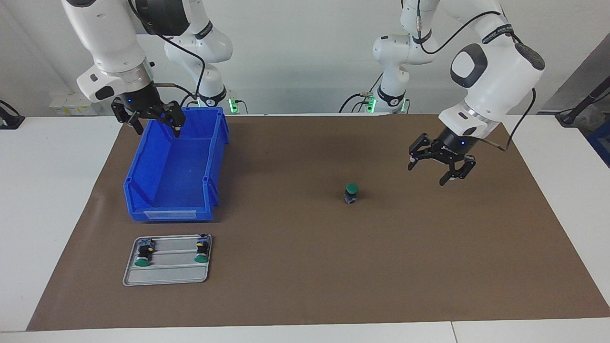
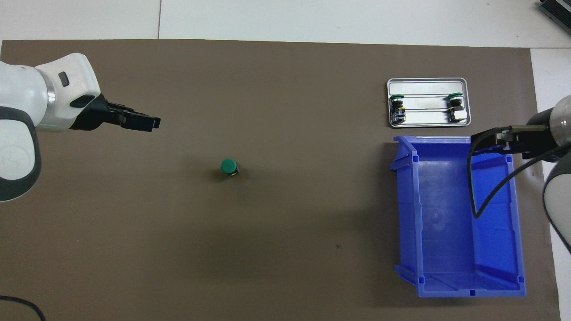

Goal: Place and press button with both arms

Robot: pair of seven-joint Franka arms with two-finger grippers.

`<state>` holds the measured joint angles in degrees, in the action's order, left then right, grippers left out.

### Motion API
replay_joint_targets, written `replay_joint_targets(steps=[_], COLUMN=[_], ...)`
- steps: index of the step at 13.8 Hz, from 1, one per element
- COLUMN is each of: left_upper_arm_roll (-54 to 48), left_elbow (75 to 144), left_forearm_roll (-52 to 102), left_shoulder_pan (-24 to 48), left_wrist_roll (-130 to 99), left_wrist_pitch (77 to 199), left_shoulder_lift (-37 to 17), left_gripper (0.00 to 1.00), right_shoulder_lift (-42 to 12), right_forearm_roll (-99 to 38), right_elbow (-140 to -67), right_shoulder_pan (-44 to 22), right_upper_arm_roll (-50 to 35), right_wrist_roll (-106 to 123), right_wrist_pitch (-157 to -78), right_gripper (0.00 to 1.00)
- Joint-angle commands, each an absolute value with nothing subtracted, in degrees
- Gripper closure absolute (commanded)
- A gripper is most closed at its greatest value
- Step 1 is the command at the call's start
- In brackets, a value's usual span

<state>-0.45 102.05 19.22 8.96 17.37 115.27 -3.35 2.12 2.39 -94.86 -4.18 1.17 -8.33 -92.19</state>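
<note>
Left end effector (image 1: 441,167): raised over bare brown mat (image 1: 305,267) toward the left arm's end of the table (image 1: 52,190), fingers spread, nothing between them. In the overhead view, seen side-on (image 2: 149,121), pointing toward the table's middle.

Button (image 1: 351,192): upright on the mat, green cap up, near the table's middle. Below and to one side of the left end effector, toward the right arm's end from it, apart from it, untouched. Same button in the overhead view (image 2: 229,166), a little nearer the robots than the left fingertips.

Right end effector (image 1: 153,123): hanging over the tray-side end of the blue bin (image 1: 143,190), fingers spread, holding nothing. Well apart from the button. In the overhead view (image 2: 499,140), over the bin's edge next to the tray; cannot tell from there whether touching.

Bin: empty, standing under the right end effector.

Tray (image 1: 167,278): grey metal, just beside the bin, farther from the robots than it. Two more green-capped buttons lying in it, one (image 1: 143,253) at each end, the other (image 1: 201,249) toward the table's middle.
</note>
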Motion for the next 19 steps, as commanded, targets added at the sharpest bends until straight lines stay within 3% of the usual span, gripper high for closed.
replay_joint_targets(steps=[1, 5, 8, 13, 15, 16, 17, 19], left_upper_arm_roll=[0.2, 0.3, -0.1, -0.3, -0.4, -0.4, -0.5, -0.6], left_elbow=[103.9, 104.5, 103.9, 103.2, 103.4, 103.4, 103.7, 104.6], left_forearm_roll=[17.8, 17.1, 7.3, 5.5, 5.0, 5.0, 5.0, 5.0], left_shoulder_pan=[10.5, 10.2, 11.5, 15.7, 17.1, 17.7, 17.8, 19.7], left_wrist_roll=[8.7, 8.3, 6.3, -7.6, -13.8, -16.3, -17.5, -20.7], left_wrist_pitch=[108.2, 101.6, 98.3, 98.3, 101.4, 102.3, 103.0, 106.2], left_shoulder_lift=[-0.5, 1.1, 2.4, 2.4, 2.3, 2.0, 1.8, 0.7], left_gripper=[0.0, 0.0, 0.0, 0.22, 0.48, 0.89, 1.0, 1.0], right_shoulder_lift=[2.5, 2.5, 2.5, 2.5, 2.5, 2.5, 2.5, 2.5], right_forearm_roll=[1.2, 1.2, 1.1, 1.2, 1.2, 1.2, 1.2, 1.1], right_elbow=[-95.1, -95.1, -95.1, -95.1, -95.1, -95.1, -95.1, -95.1], right_shoulder_pan=[-4.2, -4.2, -4.2, -4.2, -4.2, -4.2, -4.2, -4.2], right_upper_arm_roll=[1.4, 1.4, 1.4, 1.4, 1.4, 1.4, 1.4, 1.4], right_wrist_roll=[-8.7, -8.7, -8.7, -8.6, -8.7, -8.7, -8.7, -8.6], right_wrist_pitch=[-92.0, -92.0, -92.0, -92.0, -92.0, -92.0, -92.0, -92.0], right_gripper=[0.0, 0.0, 0.0, 0.0, 0.0, 0.0, 0.0, 0.0])
